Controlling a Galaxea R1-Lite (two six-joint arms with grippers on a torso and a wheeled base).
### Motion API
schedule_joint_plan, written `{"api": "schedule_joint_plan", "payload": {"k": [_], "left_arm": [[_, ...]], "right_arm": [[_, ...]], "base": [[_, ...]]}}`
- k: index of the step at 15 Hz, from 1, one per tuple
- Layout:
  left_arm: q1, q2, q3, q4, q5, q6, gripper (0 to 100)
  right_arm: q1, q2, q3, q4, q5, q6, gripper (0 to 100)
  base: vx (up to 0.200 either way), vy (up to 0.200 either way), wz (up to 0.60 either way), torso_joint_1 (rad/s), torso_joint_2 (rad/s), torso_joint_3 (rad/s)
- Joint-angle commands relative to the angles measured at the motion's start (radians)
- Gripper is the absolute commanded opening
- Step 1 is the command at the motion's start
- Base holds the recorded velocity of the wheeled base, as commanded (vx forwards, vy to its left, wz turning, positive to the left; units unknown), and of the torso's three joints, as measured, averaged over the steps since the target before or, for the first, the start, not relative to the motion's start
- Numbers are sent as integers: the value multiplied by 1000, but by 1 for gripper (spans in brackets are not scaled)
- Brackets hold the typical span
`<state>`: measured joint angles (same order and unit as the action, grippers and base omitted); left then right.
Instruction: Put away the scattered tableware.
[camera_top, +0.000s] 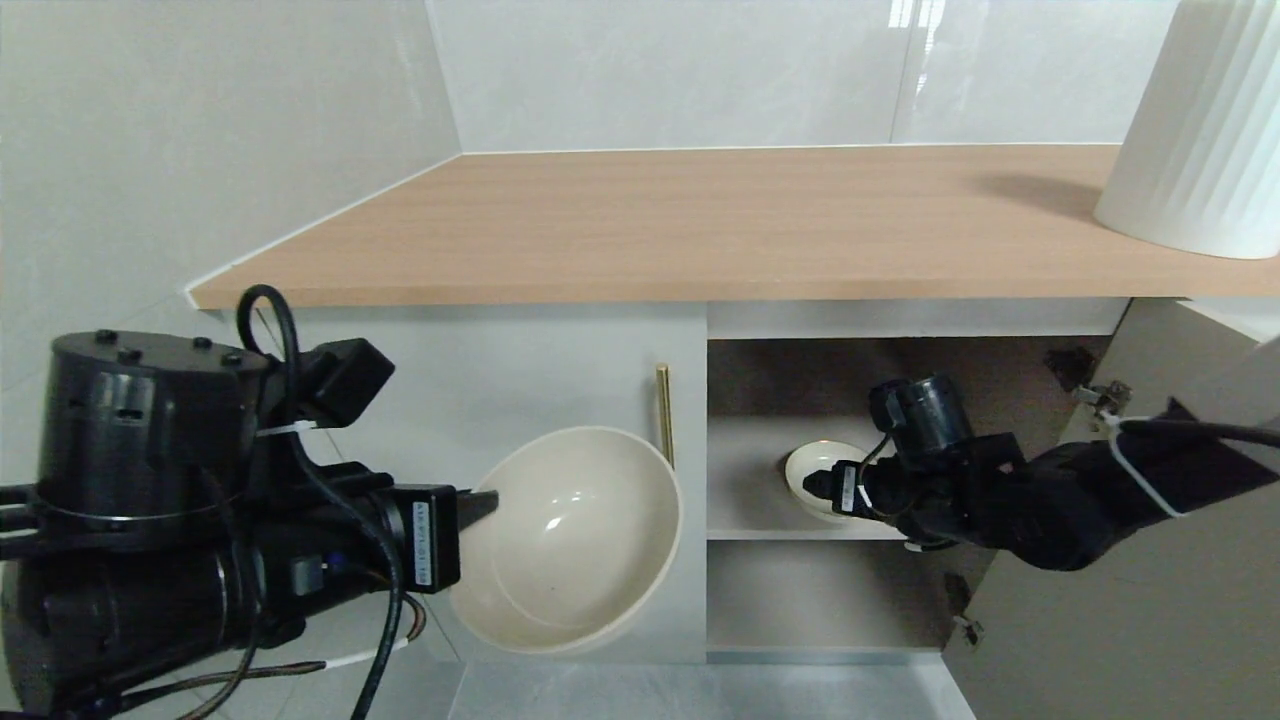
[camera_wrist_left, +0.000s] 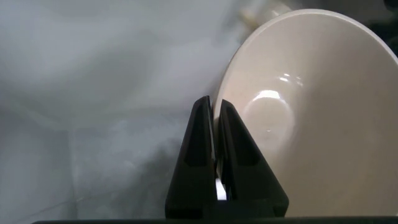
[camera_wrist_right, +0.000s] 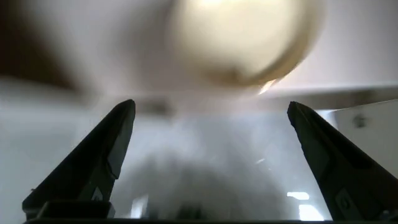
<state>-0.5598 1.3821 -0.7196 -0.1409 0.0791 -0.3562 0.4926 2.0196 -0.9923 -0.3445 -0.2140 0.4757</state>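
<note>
Holding the large bowl (camera_top: 575, 540) by its rim in our clamped left gripper (camera_top: 488, 502), we should swing it right to our open right gripper (camera_top: 815, 487), which should take it over before the left lets go.

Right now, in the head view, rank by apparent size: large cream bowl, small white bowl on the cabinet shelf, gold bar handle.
1. Large cream bowl, though nearest the camera, so inflated.
2. Small white bowl on the shelf.
3. Slim gold bar handle.

Large cream bowl (camera_top: 575, 535) tilted, rim between left fingers (camera_wrist_left: 200, 143); small bowl (camera_top: 810, 465) on cabinet shelf (camera_top: 750, 500)
</note>
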Motion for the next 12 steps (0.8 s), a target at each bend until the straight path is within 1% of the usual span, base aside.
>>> {"api": "schedule_joint_plan", "payload": {"k": [1,2,3,6,7,9,12], "left_arm": [[-52,126,-15,0,-16,31,0],[-66,163,-14,0,-16,51,0],[-86,183,-12,0,-16,56,0],[-149,225,-12,0,8,57,0],[-183,236,-9,1,13,56,0],[-209,267,-6,1,30,52,0],[-238,295,-3,1,68,51,0]], "right_arm": [[77,-262,84,125,117,-55,100],[87,-305,80,183,137,-60,100],[103,-335,80,214,151,-60,100],[167,-412,80,286,162,-66,100],[212,-418,81,315,162,-66,100],[267,-417,87,349,160,-89,100],[297,-377,87,351,154,-103,100]], "base": [[0,0,0,0,0,0],[0,0,0,0,0,0],[0,0,0,0,0,0],[0,0,0,0,0,0],[0,0,0,0,0,0],[0,0,0,0,0,0],[0,0,0,0,0,0]]}}
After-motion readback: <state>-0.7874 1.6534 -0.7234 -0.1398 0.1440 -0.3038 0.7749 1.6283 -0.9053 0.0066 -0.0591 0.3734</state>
